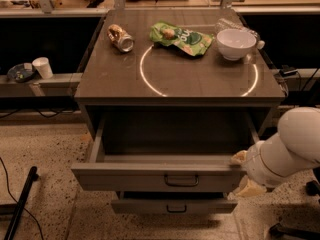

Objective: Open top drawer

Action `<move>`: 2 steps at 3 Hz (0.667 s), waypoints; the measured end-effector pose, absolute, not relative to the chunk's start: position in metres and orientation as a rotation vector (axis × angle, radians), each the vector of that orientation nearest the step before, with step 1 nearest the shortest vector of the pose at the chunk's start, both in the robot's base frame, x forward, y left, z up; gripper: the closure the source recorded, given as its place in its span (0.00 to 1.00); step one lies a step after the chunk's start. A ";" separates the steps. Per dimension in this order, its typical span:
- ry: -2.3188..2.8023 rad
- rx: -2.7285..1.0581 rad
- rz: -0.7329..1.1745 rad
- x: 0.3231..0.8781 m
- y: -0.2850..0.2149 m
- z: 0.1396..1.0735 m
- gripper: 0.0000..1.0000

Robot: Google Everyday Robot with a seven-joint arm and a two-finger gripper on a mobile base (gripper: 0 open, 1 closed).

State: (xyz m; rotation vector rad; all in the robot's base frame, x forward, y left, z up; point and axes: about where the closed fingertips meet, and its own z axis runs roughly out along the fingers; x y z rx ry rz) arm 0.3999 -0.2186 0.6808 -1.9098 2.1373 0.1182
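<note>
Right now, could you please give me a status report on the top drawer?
Claw at right front corner of top drawer. Drawer pulled well out, handle free. Drawer below slightly out; nothing blocking.

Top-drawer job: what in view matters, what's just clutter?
Job:
- top drawer, pulled out
- its black handle
- gripper, at the drawer front's right end

Lying about:
- can, green snack bag and white bowl on the cabinet top
- lower drawer
- paper cup, far left
</note>
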 end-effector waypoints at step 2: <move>2.060 -1.929 0.114 0.379 -0.219 0.701 0.78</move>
